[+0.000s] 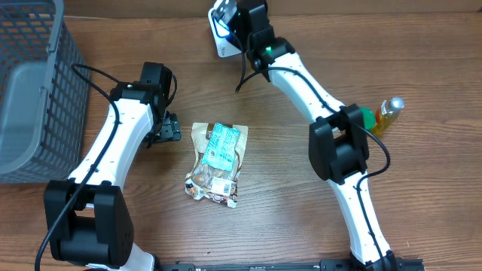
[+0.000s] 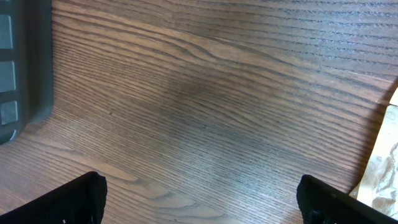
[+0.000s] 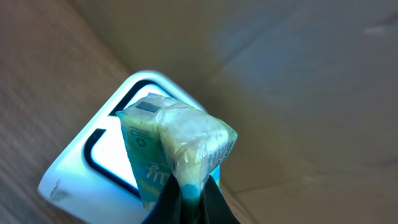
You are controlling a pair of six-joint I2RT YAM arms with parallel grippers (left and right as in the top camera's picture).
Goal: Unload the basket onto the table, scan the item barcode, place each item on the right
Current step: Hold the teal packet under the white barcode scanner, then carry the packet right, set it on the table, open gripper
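Your right gripper (image 3: 186, 202) clamps the green packet (image 3: 171, 146) just over the scanner (image 3: 68, 177). The overhead view hides that packet. Your left gripper (image 1: 172, 128) gapes wide, holding nothing.

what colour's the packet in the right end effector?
Light green with teal; the packet shows clearest in right wrist view.

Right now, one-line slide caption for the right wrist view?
Right gripper shut on a green wrapped packet, held in front of the white scanner.

A snack bag (image 1: 217, 162) lies in the middle of the desk (image 1: 286, 218). The basket (image 1: 30, 90) sits at nine o'clock, a bottle (image 1: 388, 113) at three, and the scanner (image 1: 221, 47) at twelve, with a packet (image 3: 177, 140) just over it.
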